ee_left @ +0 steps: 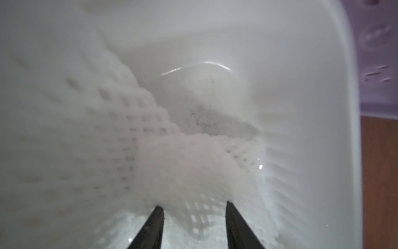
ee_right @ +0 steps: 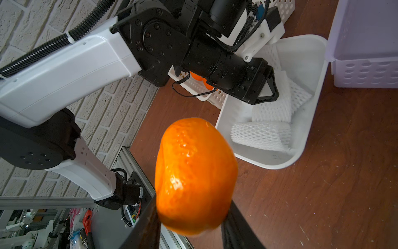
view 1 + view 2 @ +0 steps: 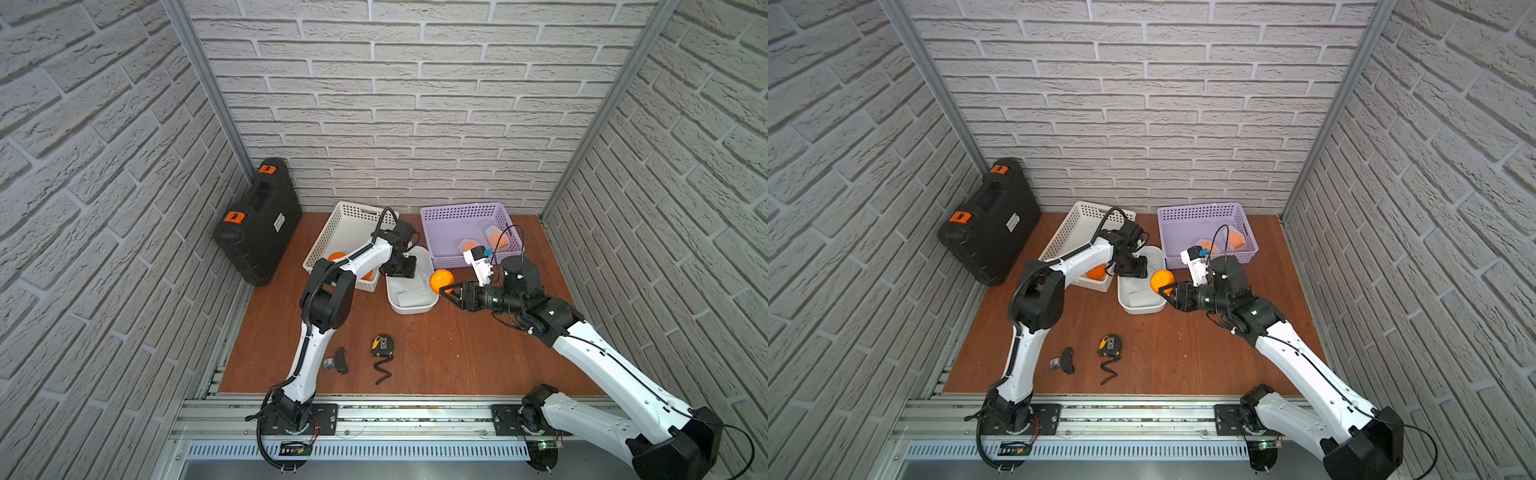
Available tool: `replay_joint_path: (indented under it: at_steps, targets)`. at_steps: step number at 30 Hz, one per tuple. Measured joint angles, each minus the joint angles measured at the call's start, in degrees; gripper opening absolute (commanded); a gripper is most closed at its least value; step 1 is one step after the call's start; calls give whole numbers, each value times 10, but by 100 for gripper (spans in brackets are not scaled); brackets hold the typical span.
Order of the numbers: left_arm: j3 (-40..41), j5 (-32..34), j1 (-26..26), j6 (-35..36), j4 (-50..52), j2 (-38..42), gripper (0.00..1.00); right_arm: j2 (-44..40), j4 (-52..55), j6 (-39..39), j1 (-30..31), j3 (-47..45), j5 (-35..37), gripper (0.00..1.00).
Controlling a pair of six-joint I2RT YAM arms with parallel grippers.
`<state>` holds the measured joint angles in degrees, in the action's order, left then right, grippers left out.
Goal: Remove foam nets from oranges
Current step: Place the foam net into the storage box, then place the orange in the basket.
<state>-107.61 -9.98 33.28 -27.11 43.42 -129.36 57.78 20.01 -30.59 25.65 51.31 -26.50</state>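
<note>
My left arm hides part of the white basket [image 3: 332, 237]; only slivers of loose oranges [image 3: 336, 256] show in it. The purple basket [image 3: 469, 212] holds two netted oranges [image 3: 496, 237]. Flattened white foam nets [image 2: 261, 134] lie in the white tub [image 2: 316, 107], blurred under my left tool [image 1: 193, 207], whose jaws stand apart. My right tool [image 2: 191, 217] clamps a glossy bare orange [image 2: 195, 172] just beside the tub, above the worktop [image 3: 436, 353].
</note>
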Motion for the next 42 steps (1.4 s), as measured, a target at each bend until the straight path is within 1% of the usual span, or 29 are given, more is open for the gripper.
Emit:
replay_joint_path:
  at_steps: [7,10,12,18,24,28,32,36,39,42]
  targets:
    - [4,-12,4,-10,2,30,71,0,0,0,0,0,12,36]
    - [4,-19,5,-16,2,55,79,0,0,0,0,0,18,36]
    - [8,-24,7,-23,0,77,87,0,0,0,0,0,23,36]
    - [27,-31,9,-38,-1,128,98,0,0,0,0,0,32,36]
    - [37,-25,5,-42,1,166,98,14,-2,0,0,0,31,37]
    - [71,1,-9,-53,-2,229,98,55,-14,-1,3,1,27,37]
    - [163,44,-56,-88,-33,344,98,125,-30,-4,16,19,24,37]
    - [271,95,-104,-120,-68,456,98,213,-58,-10,44,73,22,37]
    - [334,115,-121,-137,-83,513,98,281,-95,-24,61,123,18,37]
    - [378,131,-132,-148,-97,550,98,360,-133,-49,71,180,11,38]
